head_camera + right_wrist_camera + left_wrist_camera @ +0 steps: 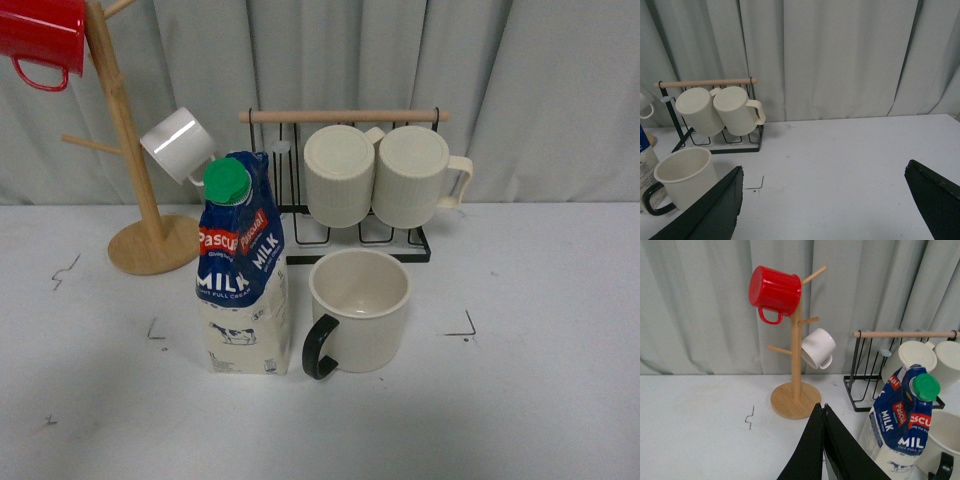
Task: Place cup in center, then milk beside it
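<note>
Neither arm shows in the front view. Left gripper (pixel 823 412): fingers (pixel 812 450) pressed together, tips meeting, nothing between them. Right gripper (pixel 825 172): fingers (pixel 715 210) spread wide apart, nothing between them, raised above the surface.

The red mug (pixel 40 40) is cropped in the front view, and beside the left gripper (pixel 823 412) the cup (pixel 940 447) is cropped too.

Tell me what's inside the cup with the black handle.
Nothing visible: the cup stands upright beside the milk, its cream interior bare. The near rim hides part of the bottom.
</note>
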